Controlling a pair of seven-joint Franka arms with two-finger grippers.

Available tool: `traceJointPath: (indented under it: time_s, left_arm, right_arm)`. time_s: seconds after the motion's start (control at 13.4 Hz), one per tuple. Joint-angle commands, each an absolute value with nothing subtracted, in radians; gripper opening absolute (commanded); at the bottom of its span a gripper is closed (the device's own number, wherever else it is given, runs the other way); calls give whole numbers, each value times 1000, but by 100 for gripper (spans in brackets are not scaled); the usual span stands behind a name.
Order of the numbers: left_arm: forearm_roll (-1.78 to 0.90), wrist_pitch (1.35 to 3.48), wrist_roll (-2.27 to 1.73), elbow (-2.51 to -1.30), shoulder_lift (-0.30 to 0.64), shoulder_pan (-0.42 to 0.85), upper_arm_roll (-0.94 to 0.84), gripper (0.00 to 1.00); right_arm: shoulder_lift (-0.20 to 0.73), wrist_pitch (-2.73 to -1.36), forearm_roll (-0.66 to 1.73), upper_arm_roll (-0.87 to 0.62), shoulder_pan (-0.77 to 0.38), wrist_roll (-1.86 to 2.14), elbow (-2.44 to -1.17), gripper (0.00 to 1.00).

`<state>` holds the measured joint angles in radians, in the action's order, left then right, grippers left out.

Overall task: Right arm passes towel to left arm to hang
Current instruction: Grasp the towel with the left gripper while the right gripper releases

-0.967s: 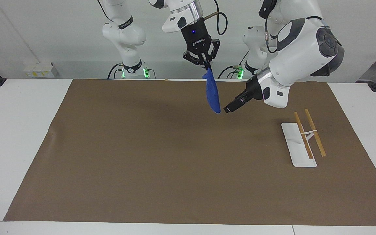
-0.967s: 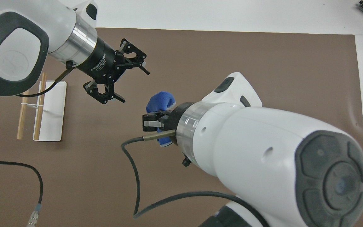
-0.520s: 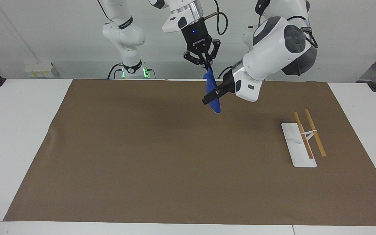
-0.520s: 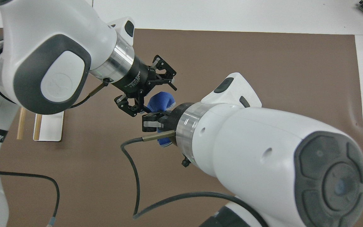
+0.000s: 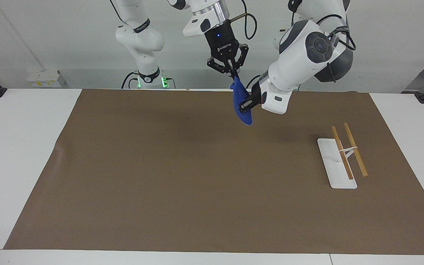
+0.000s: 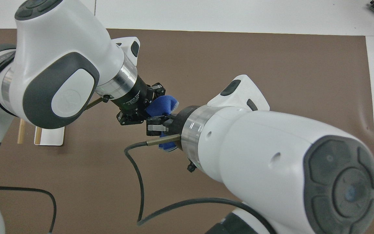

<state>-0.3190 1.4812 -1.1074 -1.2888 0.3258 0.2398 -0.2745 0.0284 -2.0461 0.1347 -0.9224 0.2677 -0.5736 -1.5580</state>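
The towel [image 5: 242, 106], a soft blue terry cloth, hangs long axis upright over the brown mat [image 5: 160, 176], well up from the white-based rack with two wooden rails [image 5: 342, 157] at the left arm's end. The right pincer [image 5: 233, 75] is clamped on its top corner. The left pincer [image 5: 245, 105] comes in sideways and is clamped on the towel's lower half, so both grip it; the right must let go next

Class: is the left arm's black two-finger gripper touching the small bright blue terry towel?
Touching. The facing view shows the left gripper shut on the hanging towel, with no gap; the right gripper pinches its top.
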Motion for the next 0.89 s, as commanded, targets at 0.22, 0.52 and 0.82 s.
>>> traceJointPath:
  time_s: [0.22, 0.52, 0.82]
  left_arm:
    - [-154, 1433, -1068, -1321, 288, 244, -273, 0]
    - [-5, 1416, -1069, -1321, 287, 244, -272, 0]
    - [86, 1396, -1072, -1328, 279, 242, -272, 0]
  right_arm:
    - [32, -2059, 155, -931, 276, -591, -1551, 0]
    - [32, -2066, 153, -931, 279, -581, -1551, 32]
    - [34, -2069, 152, -931, 284, -580, -1551, 56]
